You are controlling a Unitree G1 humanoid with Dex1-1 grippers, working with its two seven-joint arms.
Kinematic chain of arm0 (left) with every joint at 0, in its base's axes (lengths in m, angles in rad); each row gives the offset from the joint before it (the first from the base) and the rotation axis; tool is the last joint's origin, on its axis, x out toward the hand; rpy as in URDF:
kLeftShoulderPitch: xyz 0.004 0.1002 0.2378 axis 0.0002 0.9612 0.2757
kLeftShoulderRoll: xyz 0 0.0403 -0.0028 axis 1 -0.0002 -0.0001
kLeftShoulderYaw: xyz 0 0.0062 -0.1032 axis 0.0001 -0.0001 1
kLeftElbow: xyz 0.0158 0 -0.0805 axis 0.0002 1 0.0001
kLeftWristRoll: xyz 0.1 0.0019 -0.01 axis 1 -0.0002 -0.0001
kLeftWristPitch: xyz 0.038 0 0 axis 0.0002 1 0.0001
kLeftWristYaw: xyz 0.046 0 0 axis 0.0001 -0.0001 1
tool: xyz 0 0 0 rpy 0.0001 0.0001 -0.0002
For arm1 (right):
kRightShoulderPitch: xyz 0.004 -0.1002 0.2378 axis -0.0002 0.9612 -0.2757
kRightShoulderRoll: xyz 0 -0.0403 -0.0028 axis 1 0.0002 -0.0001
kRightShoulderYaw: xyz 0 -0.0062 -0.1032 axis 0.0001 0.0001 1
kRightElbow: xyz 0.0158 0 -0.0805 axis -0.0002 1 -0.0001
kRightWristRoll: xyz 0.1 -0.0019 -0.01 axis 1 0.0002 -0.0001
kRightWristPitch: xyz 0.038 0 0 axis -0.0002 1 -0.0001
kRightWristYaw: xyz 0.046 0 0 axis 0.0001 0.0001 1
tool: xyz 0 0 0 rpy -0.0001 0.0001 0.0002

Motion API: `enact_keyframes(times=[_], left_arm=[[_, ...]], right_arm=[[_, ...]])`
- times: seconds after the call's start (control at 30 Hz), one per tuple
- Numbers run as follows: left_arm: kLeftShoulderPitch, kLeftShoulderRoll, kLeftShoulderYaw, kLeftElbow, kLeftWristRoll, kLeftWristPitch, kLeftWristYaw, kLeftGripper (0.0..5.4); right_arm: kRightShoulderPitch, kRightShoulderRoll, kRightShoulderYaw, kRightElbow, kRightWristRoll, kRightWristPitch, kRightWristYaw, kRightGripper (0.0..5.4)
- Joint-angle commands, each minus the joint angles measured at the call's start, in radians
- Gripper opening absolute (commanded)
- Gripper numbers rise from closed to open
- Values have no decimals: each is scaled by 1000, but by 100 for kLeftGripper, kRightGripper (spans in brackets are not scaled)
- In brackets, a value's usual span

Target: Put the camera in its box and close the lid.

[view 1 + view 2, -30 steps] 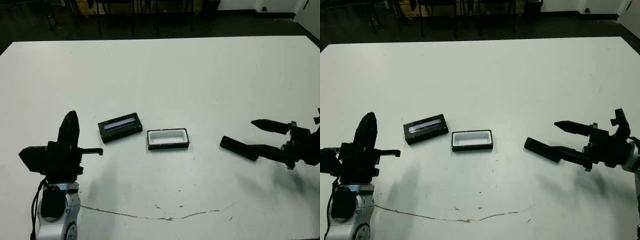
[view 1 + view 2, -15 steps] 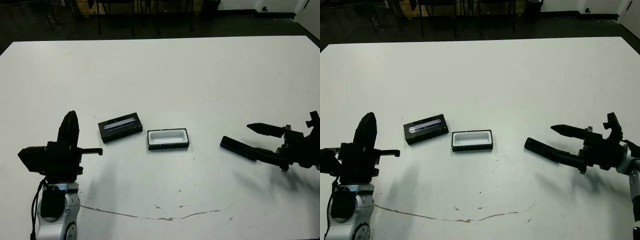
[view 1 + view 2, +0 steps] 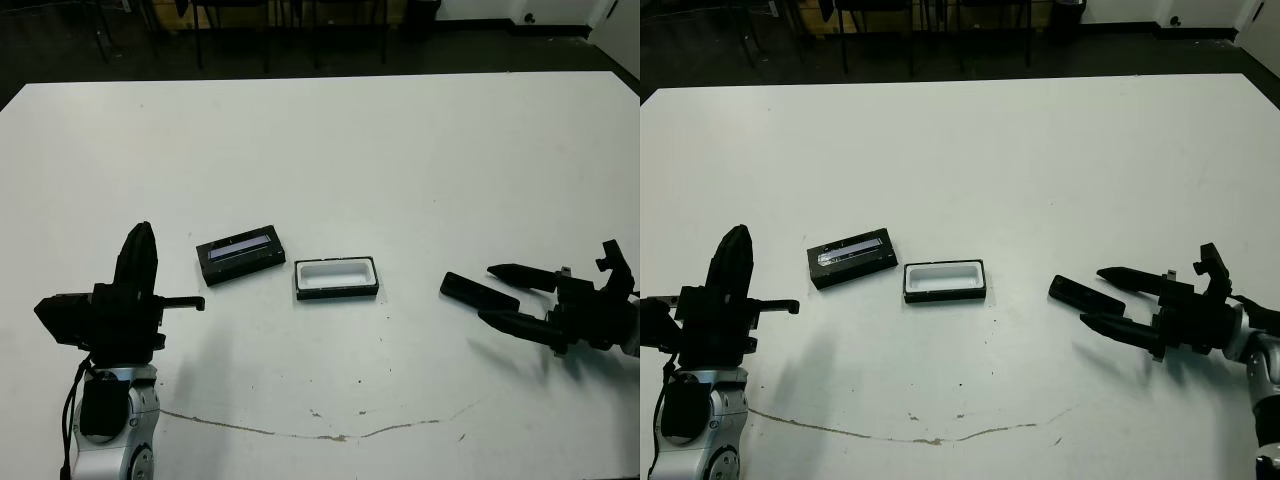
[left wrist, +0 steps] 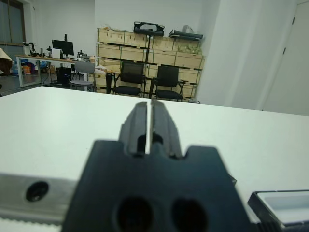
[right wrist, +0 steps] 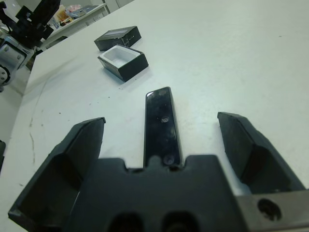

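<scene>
I'm lining the right pincer [image 5: 161, 137], fingers spread wide, around the camera [image 5: 162, 124] lying flat on the surface [image 3: 400, 150], right of the box [image 3: 336, 278]. Left pincer [image 4: 149, 123] is idling, pressed together.

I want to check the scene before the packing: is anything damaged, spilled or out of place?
The white table is damaged: it has a thin brownish crack near the front edge. The camera, box and lid lie apart, flat.
</scene>
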Motion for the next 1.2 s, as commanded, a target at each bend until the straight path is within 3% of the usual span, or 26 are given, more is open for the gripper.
enact_keyframes(times=[0.03,0.6,1.2], left_arm=[[12,7,8,18,-5,7,-5,0],[11,5,8,23,-3,-2,-6,0],[8,5,9,20,4,5,1,0]], right_arm=[[10,10,2,17,-23,-22,-14,539],[-10,-4,31,54,-64,-36,4,539],[-13,-13,51,59,-125,-140,-17,539]])
